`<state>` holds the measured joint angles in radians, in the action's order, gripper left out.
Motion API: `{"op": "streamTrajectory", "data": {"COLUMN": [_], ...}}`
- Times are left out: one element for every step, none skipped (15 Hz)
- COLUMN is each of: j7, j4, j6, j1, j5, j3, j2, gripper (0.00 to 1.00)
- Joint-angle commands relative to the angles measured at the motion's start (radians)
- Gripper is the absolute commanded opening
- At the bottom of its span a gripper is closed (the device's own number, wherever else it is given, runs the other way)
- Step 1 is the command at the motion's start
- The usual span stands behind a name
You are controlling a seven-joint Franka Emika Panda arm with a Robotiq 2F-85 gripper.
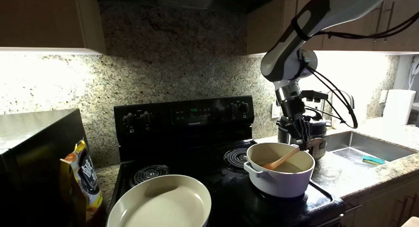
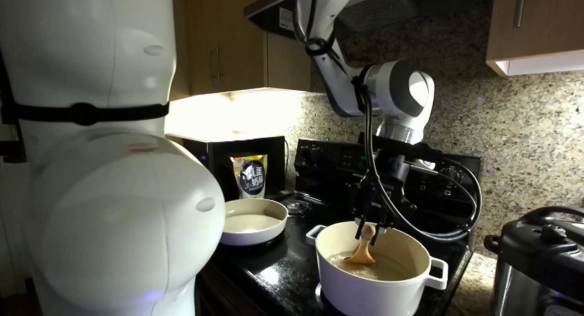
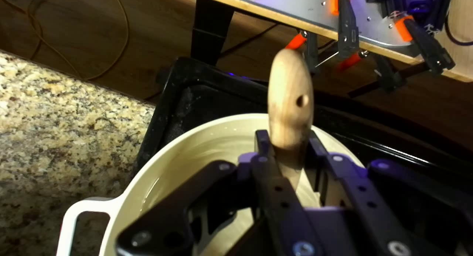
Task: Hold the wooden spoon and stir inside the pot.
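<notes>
The wooden spoon (image 2: 364,247) is clamped in the end effector (image 2: 367,236), on which lettering (image 2: 388,187) ending in "OTIQ" is seen, and its head is dipped in liquid (image 2: 390,269) in the white pot (image 2: 365,292) below. Left of the end effector in an exterior view, green digits (image 1: 193,110) are shown on the control panel (image 1: 185,130) and, farther off, Chinese characters (image 1: 87,168) on a bag (image 1: 85,181).

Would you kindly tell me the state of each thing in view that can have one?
end effector: closed on the wooden spoon
wooden spoon: tilted, lower end in the liquid
pot: uncovered, partly filled
shallow bowl: uncovered
cooker: closed
stove clock: lit
snack bag: upright
paper towel roll: upright
upper cabinet doors: closed
</notes>
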<state>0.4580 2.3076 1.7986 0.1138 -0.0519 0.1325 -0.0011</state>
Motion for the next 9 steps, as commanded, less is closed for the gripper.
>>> {"op": "streamTrajectory", "data": {"j7": [-0.040, -0.048, -0.054, -0.058, -0.065, -0.073, -0.075, -0.076, -0.074], "j4": [0.022, 0.030, 0.034, 0.040, 0.043, 0.050, 0.056, 0.059, 0.063], "j6": [0.047, 0.045, 0.043, 0.035, 0.023, 0.019, 0.013, 0.003, -0.005], "j1": [0.018, 0.024, 0.027, 0.031, 0.034, 0.037, 0.039, 0.037, 0.036], "j5": [0.007, -0.008, -0.013, -0.025, -0.039, -0.057, -0.070, -0.086, -0.096], "j3": [0.012, 0.019, 0.025, 0.029, 0.033, 0.035, 0.037, 0.037, 0.037], "j2": [-0.020, -0.024, -0.027, -0.029, -0.028, -0.029, -0.029, -0.027, -0.027], "gripper": [0.08, 0.08, 0.08, 0.08, 0.08, 0.08, 0.08, 0.08, 0.08]}}
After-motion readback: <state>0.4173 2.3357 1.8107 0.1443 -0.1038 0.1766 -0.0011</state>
